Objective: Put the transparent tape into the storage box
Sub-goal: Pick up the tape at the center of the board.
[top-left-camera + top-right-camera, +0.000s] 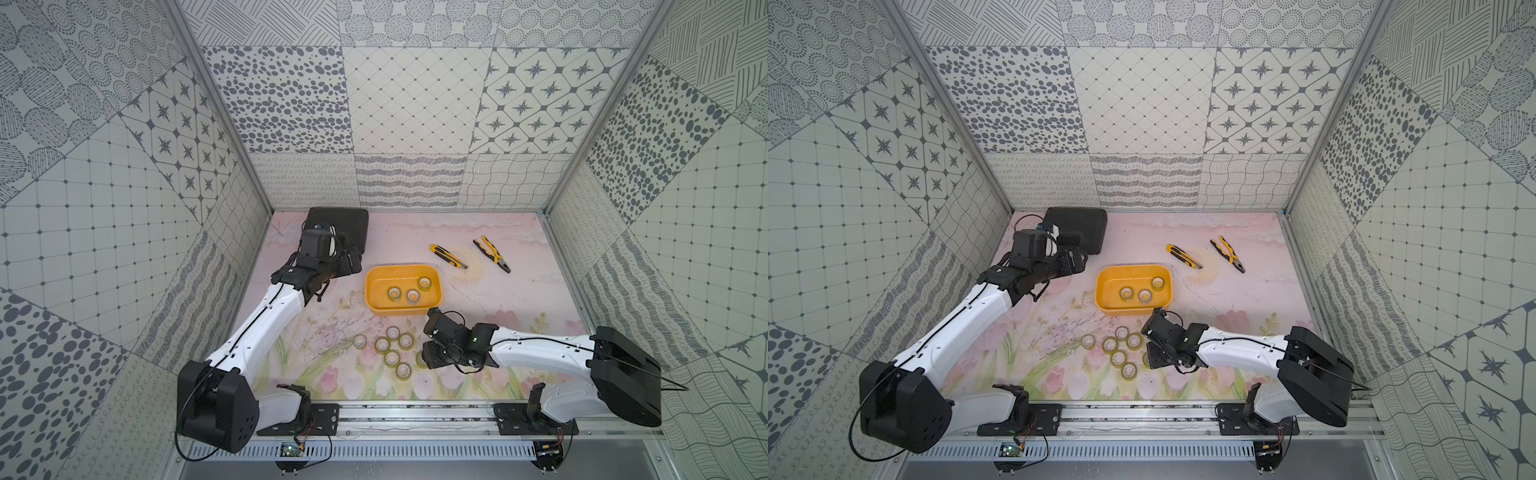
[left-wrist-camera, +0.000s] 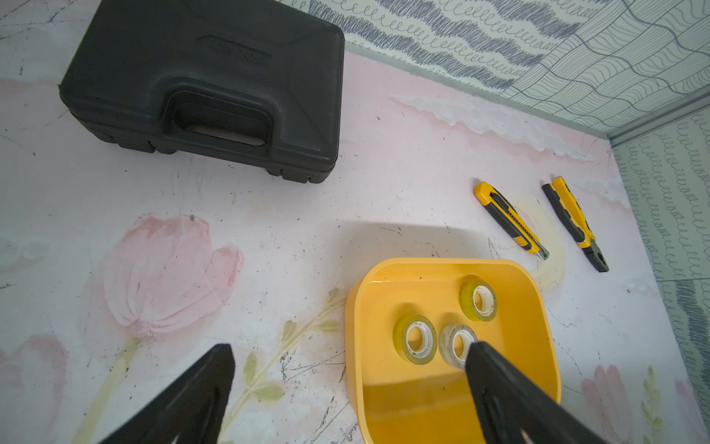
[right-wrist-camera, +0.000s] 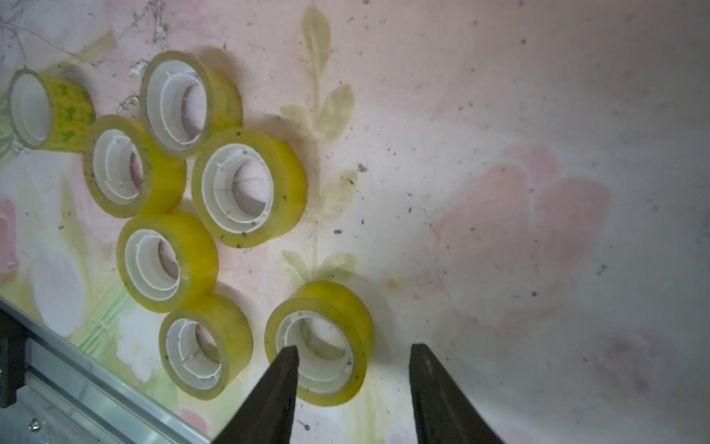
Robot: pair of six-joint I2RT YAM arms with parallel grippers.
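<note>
My right gripper (image 3: 353,348) hangs with jaws parted above one roll of transparent tape (image 3: 338,301), one finger (image 3: 276,384) over its core, gripping nothing. Six more rolls (image 3: 286,169) lie clustered beside it on the table (image 3: 499,115). Three rolls (image 2: 466,298) sit in the storage box (image 2: 384,403) (the yellow-orange tub), and my left gripper (image 2: 349,348) near it is spread wide, empty.
</note>
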